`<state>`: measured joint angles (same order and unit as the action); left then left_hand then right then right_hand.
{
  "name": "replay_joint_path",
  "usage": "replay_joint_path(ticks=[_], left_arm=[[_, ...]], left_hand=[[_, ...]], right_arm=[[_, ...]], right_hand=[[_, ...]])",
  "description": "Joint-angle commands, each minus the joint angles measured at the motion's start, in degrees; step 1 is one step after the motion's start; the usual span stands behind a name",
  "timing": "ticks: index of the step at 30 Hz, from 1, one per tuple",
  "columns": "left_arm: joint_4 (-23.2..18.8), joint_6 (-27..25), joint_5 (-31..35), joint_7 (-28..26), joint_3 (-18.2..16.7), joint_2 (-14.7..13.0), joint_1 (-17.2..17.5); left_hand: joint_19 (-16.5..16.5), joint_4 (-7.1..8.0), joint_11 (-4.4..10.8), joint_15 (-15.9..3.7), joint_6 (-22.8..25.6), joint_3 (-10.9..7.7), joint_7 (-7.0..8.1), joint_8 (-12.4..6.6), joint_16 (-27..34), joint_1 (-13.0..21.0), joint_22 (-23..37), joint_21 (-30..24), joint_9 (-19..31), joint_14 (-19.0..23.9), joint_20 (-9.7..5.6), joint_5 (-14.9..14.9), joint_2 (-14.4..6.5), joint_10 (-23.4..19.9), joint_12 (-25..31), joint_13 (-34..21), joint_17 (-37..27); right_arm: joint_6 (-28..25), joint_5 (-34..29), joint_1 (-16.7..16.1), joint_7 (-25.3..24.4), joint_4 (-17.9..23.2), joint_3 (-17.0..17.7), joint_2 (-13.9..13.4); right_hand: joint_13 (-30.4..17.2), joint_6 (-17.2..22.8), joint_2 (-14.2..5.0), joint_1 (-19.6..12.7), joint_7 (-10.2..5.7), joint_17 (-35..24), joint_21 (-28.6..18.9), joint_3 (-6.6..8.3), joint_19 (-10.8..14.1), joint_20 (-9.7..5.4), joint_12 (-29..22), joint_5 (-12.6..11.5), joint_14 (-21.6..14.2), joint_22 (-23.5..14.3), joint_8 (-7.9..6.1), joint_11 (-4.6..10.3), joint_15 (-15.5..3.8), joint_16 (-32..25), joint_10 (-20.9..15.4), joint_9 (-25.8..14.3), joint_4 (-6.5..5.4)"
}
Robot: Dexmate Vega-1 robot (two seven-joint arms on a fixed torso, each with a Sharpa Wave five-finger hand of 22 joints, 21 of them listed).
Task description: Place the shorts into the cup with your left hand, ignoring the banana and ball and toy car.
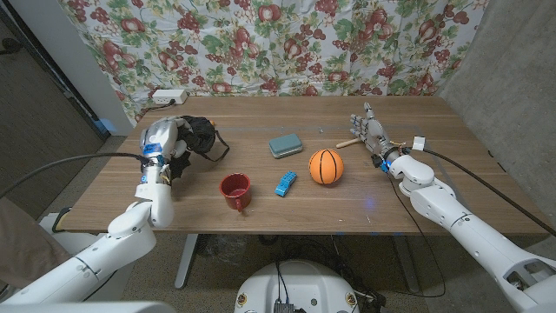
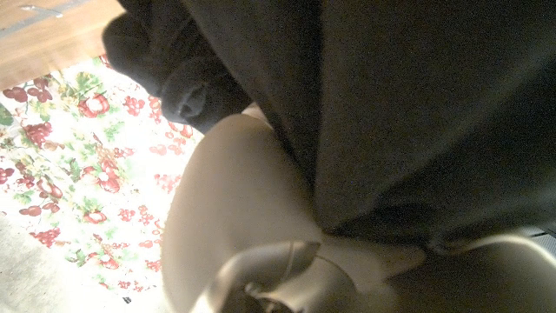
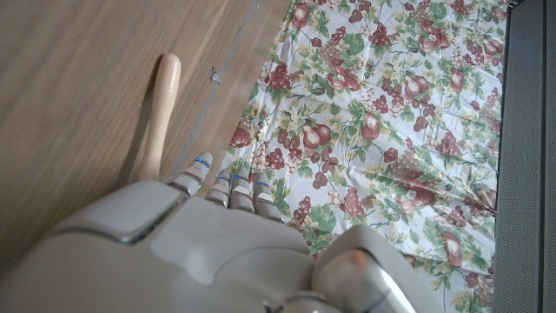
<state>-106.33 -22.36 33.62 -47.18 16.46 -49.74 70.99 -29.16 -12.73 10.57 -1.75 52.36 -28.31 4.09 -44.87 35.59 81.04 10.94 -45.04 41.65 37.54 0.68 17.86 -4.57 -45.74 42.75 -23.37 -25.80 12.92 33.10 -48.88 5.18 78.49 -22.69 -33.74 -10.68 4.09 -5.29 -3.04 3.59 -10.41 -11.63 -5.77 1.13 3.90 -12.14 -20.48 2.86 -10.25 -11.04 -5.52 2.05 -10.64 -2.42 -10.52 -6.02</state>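
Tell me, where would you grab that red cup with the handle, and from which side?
Probably by its handle, which seems to stick out toward the table's near edge, so coming from the front looks easiest. The red cup stands upright with its mouth open upward, and gripping the rim would partly block that opening. The blue toy car lies close on one side.

A brown wooden worktop (image 1: 391, 196) spans the middle of the frame. On it, a red cup (image 1: 235, 191) stands lower centre-left, a small blue toy car (image 1: 285, 183) just right of it, an orange ball (image 1: 326, 166) further right, a grey-blue rectangular block (image 1: 285, 144) above centre, and a pale wooden stick (image 1: 347, 143) at upper right.
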Motion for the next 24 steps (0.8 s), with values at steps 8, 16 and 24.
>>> replay_joint_path(ticks=[8, 16, 24], left_arm=[[-2.7, 2.6, 1.0, -4.1, -1.8, -0.9, 1.8], [-2.9, 3.3, 1.1, -4.0, -1.5, -0.9, 1.7], [-2.5, 3.8, 1.9, -4.7, 0.0, -0.4, 0.4]], left_hand=[[-3.3, 3.0, 0.04, -10.31, 0.8, -4.13, -0.25, -0.32, -0.2, 0.1, 21.8, -18.0, 0.2, 14.0, -12.97, 0.3, -0.4, -0.9, 0.3, -20.3, -23.9], [-3.2, 3.02, 0.18, -10.25, 1.1, -4.65, -0.12, -0.28, -0.2, -0.1, 21.5, -17.7, 0.0, 14.1, -12.96, 0.4, -0.2, -1.1, 0.2, -20.2, -24.1], [-3.3, 3.09, 0.3, -10.3, 1.4, -5.26, -0.34, -0.23, -0.3, -0.4, 21.3, -17.8, -0.4, 14.3, -12.94, 0.4, 0.0, -1.4, 0.1, -20.0, -24.3]], right_arm=[[0.5, 0.3, -0.7, 0.1, 0.0, 0.2, -0.2], [0.3, 0.4, -0.3, 0.2, -0.4, 0.2, -0.1], [0.2, 0.4, 0.1, 0.1, -0.9, 0.2, 0.1]], right_hand=[[-0.1, 0.5, -0.42, 0.1, 0.08, -0.1, 0.2, -0.13, 0.1, 0.41, -0.3, 0.1, 0.0, -0.2, -0.04, -0.14, -0.38, -0.1, -0.3, -0.2, -0.23], [-0.1, 0.4, -0.42, 0.1, 0.13, -0.1, 0.3, -0.12, 0.1, 0.43, -0.3, 0.1, 0.0, -0.2, -0.02, -0.12, -0.38, -0.1, -0.2, -0.2, -0.23], [-0.1, 0.4, -0.45, 0.1, 0.1, -0.1, 0.3, -0.11, 0.1, 0.47, -0.3, 0.1, 0.0, -0.2, -0.02, -0.14, -0.4, -0.1, -0.3, -0.2, -0.23]])
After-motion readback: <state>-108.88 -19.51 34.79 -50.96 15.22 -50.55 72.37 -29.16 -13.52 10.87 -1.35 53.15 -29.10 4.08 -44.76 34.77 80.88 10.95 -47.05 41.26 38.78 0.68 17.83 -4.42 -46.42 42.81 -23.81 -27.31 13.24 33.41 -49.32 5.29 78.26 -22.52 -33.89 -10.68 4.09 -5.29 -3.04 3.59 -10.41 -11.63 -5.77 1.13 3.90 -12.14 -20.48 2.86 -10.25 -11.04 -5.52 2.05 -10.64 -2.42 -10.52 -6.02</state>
